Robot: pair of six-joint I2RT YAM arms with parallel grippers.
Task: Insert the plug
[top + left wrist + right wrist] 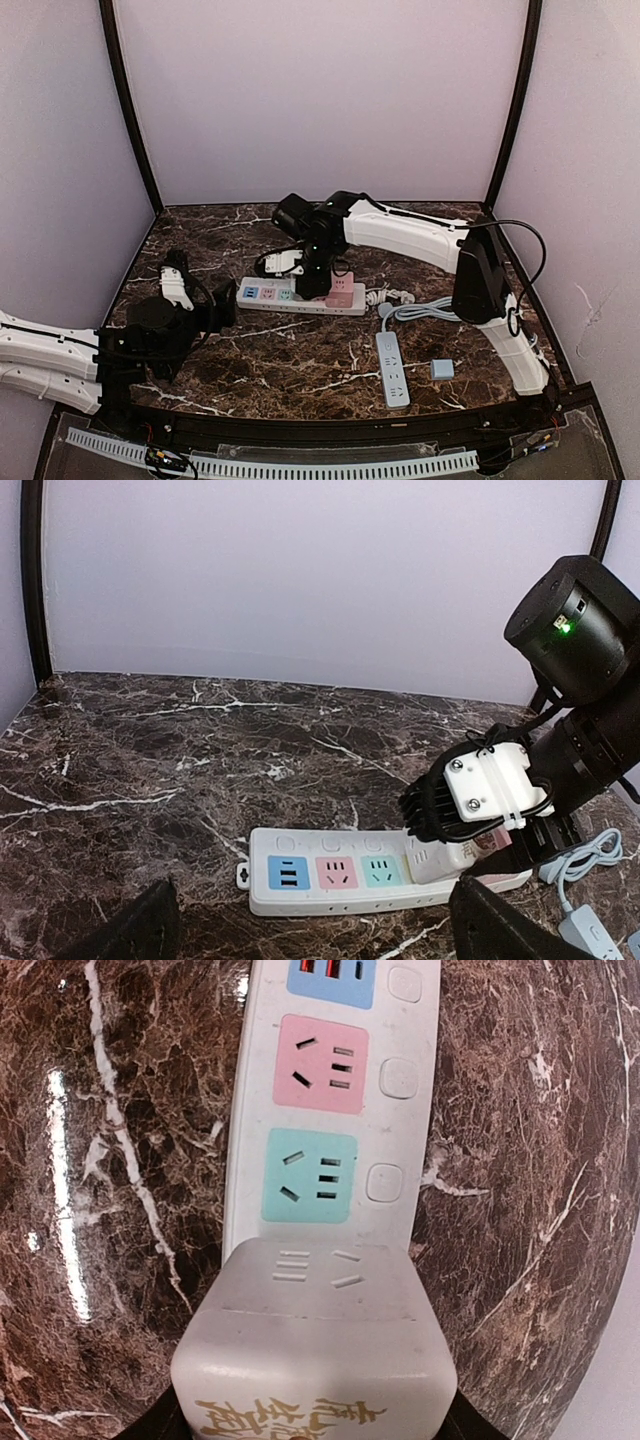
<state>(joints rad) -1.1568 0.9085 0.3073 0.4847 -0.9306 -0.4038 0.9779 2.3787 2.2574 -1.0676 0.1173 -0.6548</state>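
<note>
while right gripper (pixel 312 1428) clamps white plug (pixel 315 1335) over power strip (pixel 402 1110), left gripper (pixel 318 940) gapes apart.

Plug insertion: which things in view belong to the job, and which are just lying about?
In the job: white plug, held in the right gripper; white power strip, the one with coloured faces.
Lying about: pale blue power strip with its cable; small blue box beside it; left gripper, open and empty.
</note>
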